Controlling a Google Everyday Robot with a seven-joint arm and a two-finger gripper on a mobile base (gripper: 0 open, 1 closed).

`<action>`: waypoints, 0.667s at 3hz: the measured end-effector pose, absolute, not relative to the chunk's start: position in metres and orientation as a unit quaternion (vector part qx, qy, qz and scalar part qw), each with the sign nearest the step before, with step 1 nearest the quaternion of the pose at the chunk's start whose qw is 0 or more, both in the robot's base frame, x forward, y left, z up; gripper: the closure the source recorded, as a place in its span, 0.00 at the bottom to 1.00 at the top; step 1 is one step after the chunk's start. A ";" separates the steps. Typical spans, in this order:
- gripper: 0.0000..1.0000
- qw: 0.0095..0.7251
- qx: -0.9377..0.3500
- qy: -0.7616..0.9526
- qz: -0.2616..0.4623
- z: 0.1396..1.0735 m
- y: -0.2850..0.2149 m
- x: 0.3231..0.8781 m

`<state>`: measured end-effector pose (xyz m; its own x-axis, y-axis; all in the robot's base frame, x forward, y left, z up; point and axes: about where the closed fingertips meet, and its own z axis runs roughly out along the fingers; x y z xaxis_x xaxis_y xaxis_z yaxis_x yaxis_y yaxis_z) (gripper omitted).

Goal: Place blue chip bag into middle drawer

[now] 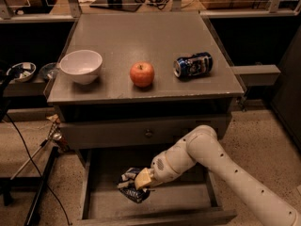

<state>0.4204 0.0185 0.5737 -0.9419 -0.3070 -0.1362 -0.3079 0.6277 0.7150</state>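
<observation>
While jaws clamp one blue chip bag (pixel 132 191) in middle drawer (pixel 188 204) — one apple (pixel 142 74) | one can (pixel 193 65)

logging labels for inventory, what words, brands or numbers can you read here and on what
No text here can be read.
Drink can on the cabinet top: blue and white print, too blurred to read.
Chip bag in the open drawer, at the gripper: white patches only, unreadable.

Dim amber light, jaws in drawer (pixel 188 199)
</observation>
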 end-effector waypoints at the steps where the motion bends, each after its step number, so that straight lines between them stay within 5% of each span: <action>1: 1.00 -0.018 -0.163 0.906 0.391 0.553 0.020 0.422; 2: 1.00 -0.046 -0.145 0.911 0.384 0.522 0.014 0.424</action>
